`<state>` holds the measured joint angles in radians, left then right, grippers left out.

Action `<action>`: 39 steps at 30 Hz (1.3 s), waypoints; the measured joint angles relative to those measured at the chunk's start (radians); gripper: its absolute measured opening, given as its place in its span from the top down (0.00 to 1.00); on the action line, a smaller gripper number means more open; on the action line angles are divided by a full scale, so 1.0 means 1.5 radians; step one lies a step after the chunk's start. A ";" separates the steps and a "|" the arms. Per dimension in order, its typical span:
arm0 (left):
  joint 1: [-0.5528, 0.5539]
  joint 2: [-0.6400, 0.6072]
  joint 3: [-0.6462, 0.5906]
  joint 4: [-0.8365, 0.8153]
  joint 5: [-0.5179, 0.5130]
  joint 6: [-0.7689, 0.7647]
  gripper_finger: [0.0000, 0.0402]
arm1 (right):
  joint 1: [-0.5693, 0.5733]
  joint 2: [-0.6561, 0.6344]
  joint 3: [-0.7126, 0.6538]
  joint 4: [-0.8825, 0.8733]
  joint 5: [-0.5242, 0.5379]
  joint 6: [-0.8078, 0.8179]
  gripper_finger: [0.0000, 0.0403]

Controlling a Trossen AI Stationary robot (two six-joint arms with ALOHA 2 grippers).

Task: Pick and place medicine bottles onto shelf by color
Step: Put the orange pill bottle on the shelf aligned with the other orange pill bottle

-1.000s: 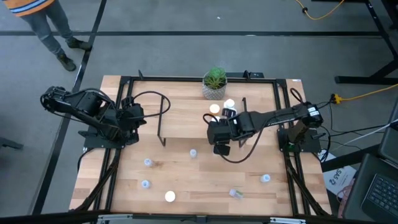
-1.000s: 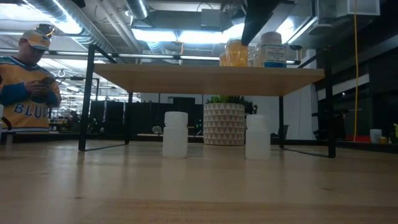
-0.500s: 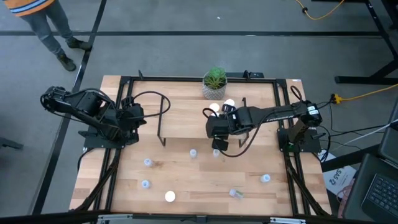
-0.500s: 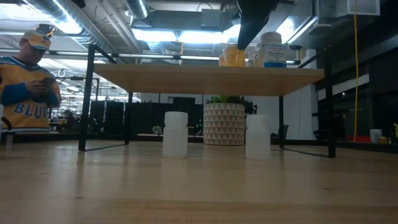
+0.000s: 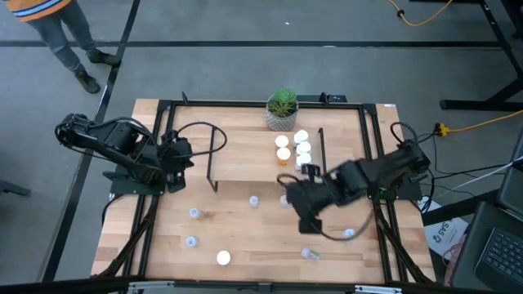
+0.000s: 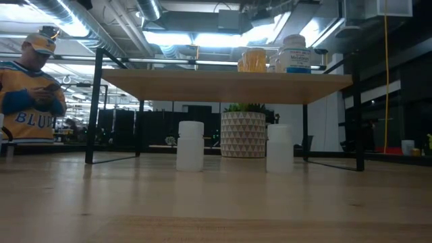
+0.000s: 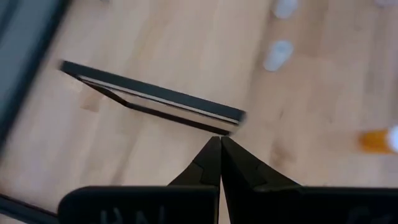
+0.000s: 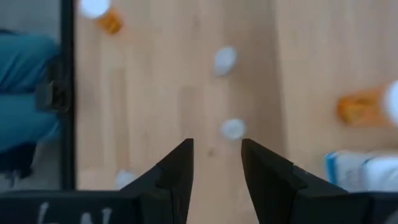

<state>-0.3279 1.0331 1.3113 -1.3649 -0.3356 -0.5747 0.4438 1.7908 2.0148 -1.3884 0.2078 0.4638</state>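
Medicine bottles: five stand on the shelf [image 5: 245, 155] at its right end, in a short row, white caps up [image 5: 303, 149], one orange-tinted [image 5: 283, 154]. In the low view they sit on the shelf top, an orange one [image 6: 254, 59] beside a white blue-labelled one [image 6: 295, 52].

More bottles are loose on the tabletop [image 5: 163, 245] in front of the shelf: a pale one [image 5: 254, 200] just near of the shelf edge, two pale ones at near left [image 5: 194, 213] [image 5: 190, 242], a white-capped one [image 5: 223, 258] at the near edge, one lying on its side [image 5: 310, 254] near centre-right, one pale at right [image 5: 349, 234]. The low view shows two white bottles upright in front of the shelf [image 6: 190, 146] [image 6: 279, 148].

Right gripper [image 5: 304, 214] hangs over the table just near of the shelf's right end, fingers spread apart, nothing between them; the wrist view confirms the gap [image 8: 216, 163].

Left gripper [image 5: 185, 155] sits at the left edge of the table by the shelf's left frame, fingers pressed together [image 7: 220, 163], empty.

Potted plant [image 5: 282, 109] at the far edge behind the shelf. A person [image 6: 28, 88] stands in the room, far left.
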 joint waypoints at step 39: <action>-0.248 0.478 0.000 0.379 0.241 0.007 0.56 | 0.296 0.001 -0.038 0.000 0.187 0.352 0.66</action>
<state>-0.7005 1.7500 1.3113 -0.7963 0.0262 -0.5649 0.8885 1.7924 1.9572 -1.3880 0.4876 0.9912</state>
